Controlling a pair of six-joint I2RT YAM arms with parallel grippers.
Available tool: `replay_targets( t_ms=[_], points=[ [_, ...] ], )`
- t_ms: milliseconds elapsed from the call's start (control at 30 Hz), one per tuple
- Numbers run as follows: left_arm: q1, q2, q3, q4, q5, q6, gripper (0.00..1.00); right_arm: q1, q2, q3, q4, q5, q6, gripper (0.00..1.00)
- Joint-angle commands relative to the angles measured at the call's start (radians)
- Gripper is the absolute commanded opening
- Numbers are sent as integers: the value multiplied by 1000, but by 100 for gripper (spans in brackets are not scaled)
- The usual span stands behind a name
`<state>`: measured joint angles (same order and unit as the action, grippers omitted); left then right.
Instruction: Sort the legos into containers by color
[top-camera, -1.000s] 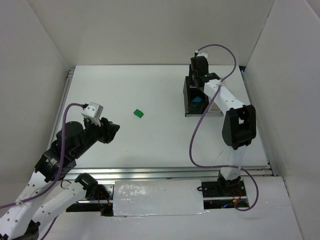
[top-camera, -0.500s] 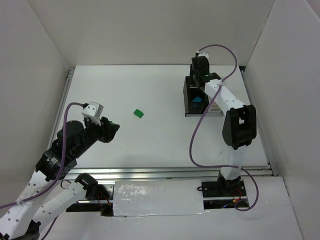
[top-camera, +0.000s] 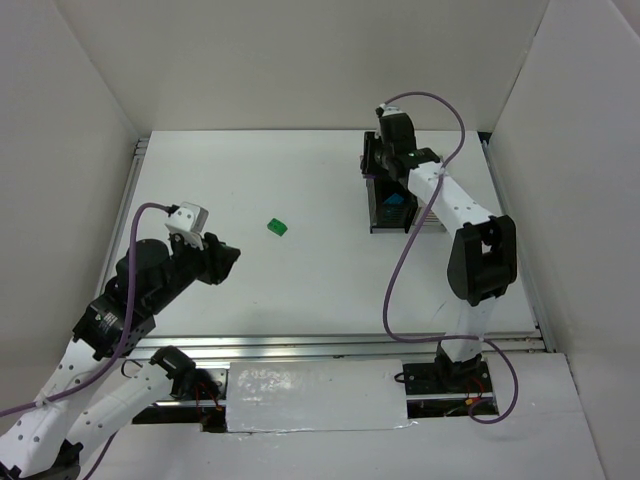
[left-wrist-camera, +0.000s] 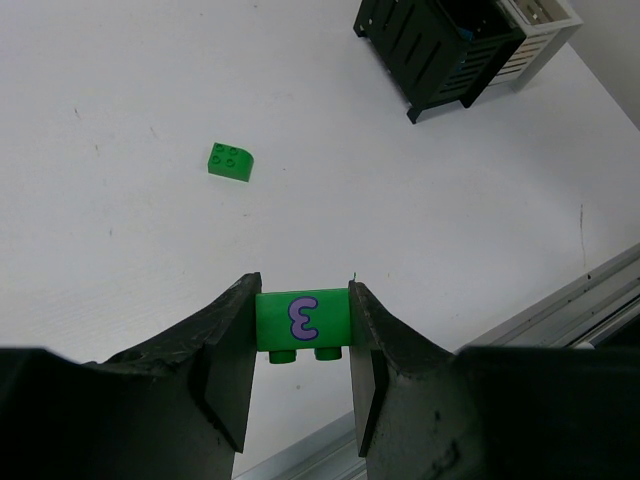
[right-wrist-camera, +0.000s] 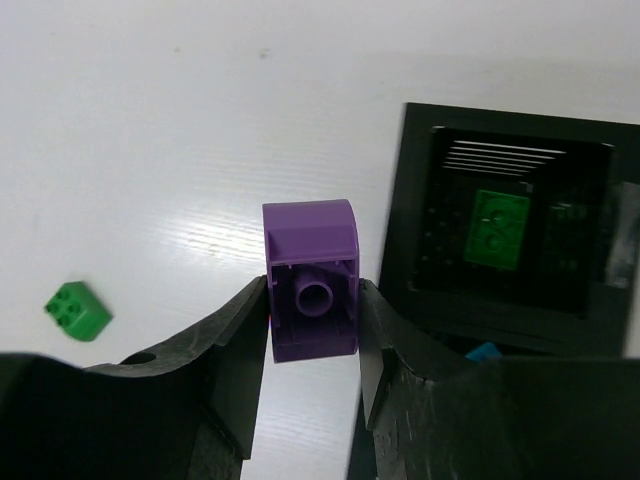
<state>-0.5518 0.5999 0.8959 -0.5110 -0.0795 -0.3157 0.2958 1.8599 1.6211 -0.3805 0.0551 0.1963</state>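
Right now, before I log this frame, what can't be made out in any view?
- Top view: the right arm covers most of the containers; what the white ones hold is hidden.
- Left wrist view: the containers are seen from the side and cut off by the top edge; contents not visible.
- Right wrist view: a teal lego shows only a corner, the rest hidden by the right gripper's finger.
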Motion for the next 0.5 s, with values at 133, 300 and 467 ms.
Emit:
replay_targets(
  t_ms=[133,300,467],
  points=[
    [7,0,-2,48,4,15,0,32,-21,66,19,-64,28,0],
    [7,6,-5,52,-13,12,0,34,-25,63,26,-90,31,0],
    [9,32,-2,52,-34,12,0,34,-24,75,35,-144,45,0]
  ],
)
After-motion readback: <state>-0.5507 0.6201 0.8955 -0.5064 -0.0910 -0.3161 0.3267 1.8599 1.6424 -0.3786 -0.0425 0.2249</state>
